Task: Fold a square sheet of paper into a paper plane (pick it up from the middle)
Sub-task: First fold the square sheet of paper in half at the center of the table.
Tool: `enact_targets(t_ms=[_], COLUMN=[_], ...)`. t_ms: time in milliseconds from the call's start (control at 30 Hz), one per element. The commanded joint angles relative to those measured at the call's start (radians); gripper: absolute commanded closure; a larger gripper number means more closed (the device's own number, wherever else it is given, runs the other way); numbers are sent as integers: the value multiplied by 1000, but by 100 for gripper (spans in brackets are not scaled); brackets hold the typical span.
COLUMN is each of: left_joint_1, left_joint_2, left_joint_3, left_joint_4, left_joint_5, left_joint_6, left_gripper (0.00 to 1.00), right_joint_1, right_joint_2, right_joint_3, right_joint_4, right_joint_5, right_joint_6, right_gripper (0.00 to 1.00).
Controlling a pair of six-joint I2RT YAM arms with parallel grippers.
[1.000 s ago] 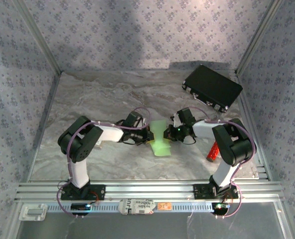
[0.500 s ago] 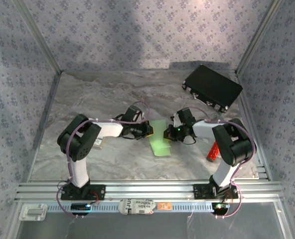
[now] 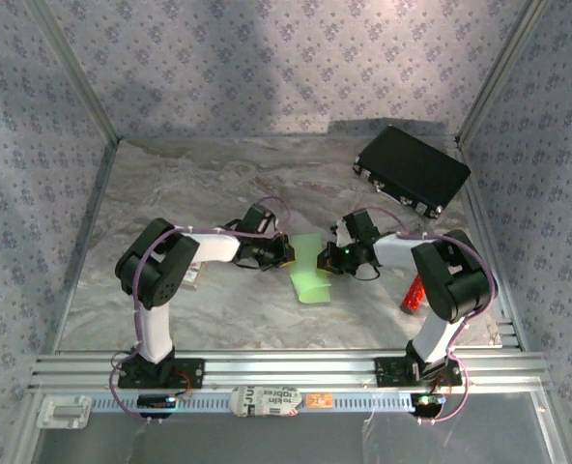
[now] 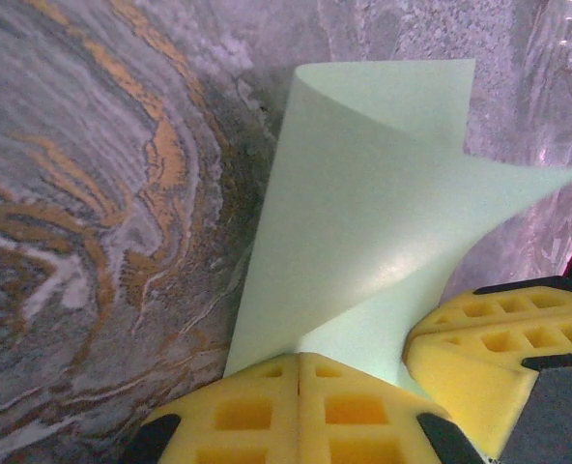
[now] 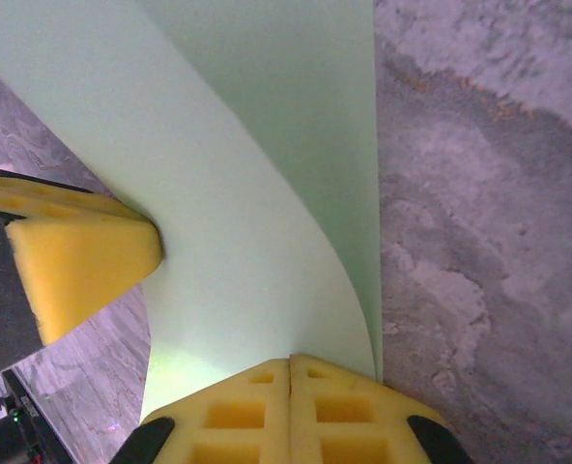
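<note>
The square sheet of paper [image 3: 309,272] is pale green and curled, lying on the marble table between my two arms. My left gripper [image 3: 287,252] is shut at its left edge. In the left wrist view its yellow fingertips [image 4: 299,360] meet at the sheet [image 4: 363,222], which bends up and over to the right. My right gripper [image 3: 325,259] is shut on the opposite edge. In the right wrist view its jaws [image 5: 291,362] meet on the paper [image 5: 238,193]. The two grippers sit close together, each other's yellow fingers [image 4: 494,348] [image 5: 78,256] showing at the side.
A black rectangular case [image 3: 412,172] lies at the back right corner. A small red cylinder [image 3: 414,293] stands beside the right arm's base link. Patterned walls close the table on three sides, and an aluminium rail [image 3: 286,368] runs along the near edge.
My left gripper has shifted slightly toward the back of the table along the paper's edge, and the left elbow has swung with it. The right arm has stayed put.
</note>
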Motion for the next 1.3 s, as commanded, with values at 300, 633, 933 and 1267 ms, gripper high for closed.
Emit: enact_targets(t_ms=[300,633,933,1267], left_joint_1=[16,44,57,87], left_joint_2=[60,84,65,102], left_joint_3=[114,55,129,126], left_joint_4=[-107,-66,-122,-101], left_joint_5=[1,-9,7,1], left_joint_6=[74,54,99,88], left_gripper=[100,100,100,100], right_joint_1=[11,11,13,14], right_joint_2=[55,54,55,59], right_joint_3=[-40,-42,-39,-43], right_joint_4=[-149,-149,-150,-146], right_joint_5=[164,163,159,157], right_joint_6=[-27,-25,-28,-30], right_gripper=[100,100,100,100])
